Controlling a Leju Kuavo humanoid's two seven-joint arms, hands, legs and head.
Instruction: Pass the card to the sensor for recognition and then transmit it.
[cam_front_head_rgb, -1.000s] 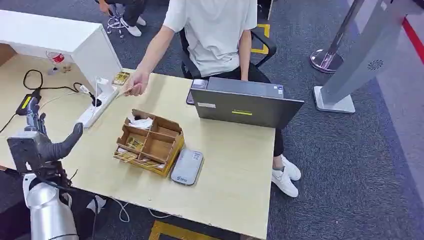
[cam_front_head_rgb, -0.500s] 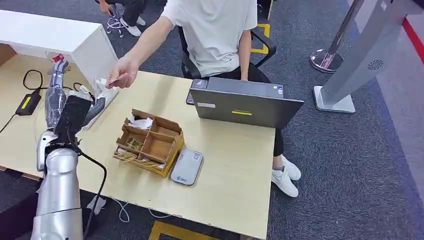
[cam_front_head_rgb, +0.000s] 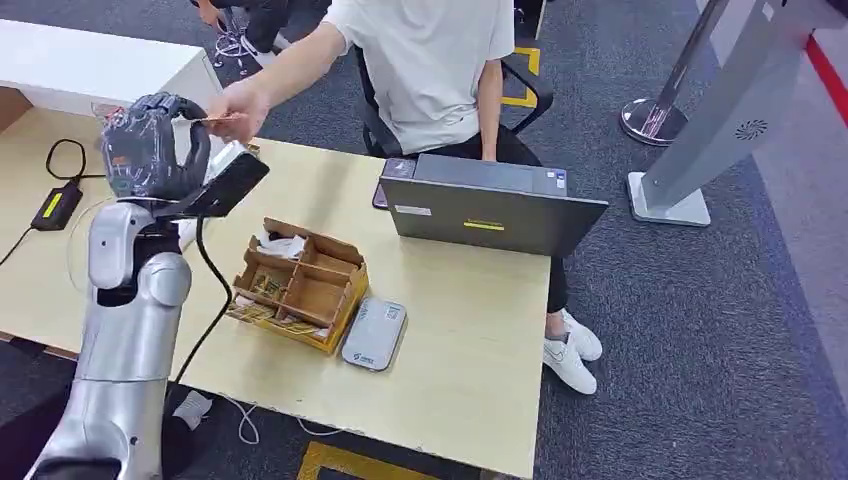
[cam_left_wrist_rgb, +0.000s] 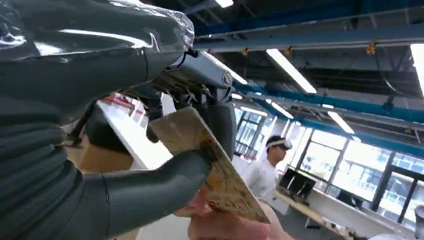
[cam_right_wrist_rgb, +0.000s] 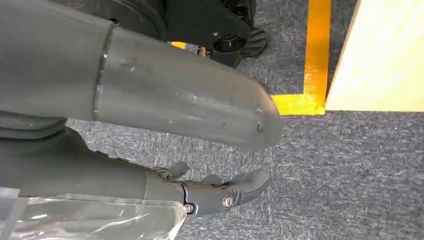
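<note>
A tan printed card (cam_left_wrist_rgb: 212, 167) sits between the thumb and the dark fingers (cam_left_wrist_rgb: 220, 117) of my left hand (cam_front_head_rgb: 150, 145). That hand is raised above the table's far left part. A seated person's hand (cam_front_head_rgb: 238, 103) reaches over and also holds the card (cam_front_head_rgb: 216, 118) at its far edge; their fingers (cam_left_wrist_rgb: 225, 227) lie under it. The grey-white sensor pad (cam_front_head_rgb: 374, 333) lies flat on the table beside a cardboard box. My right hand (cam_right_wrist_rgb: 210, 192) hangs over the grey carpet, its fingers apart and holding nothing.
A compartmented cardboard box (cam_front_head_rgb: 298, 285) with more cards stands mid-table. A grey laptop (cam_front_head_rgb: 490, 205) stands in front of the person. A black adapter (cam_front_head_rgb: 52, 205) with cables lies at the far left, near a white cabinet (cam_front_head_rgb: 110, 70). A yellow floor line (cam_right_wrist_rgb: 317, 55) runs by the table edge.
My left arm has swung up from beside the table to the person's hand. The person lifted a card from the table's back edge and brought it to my fingers.
</note>
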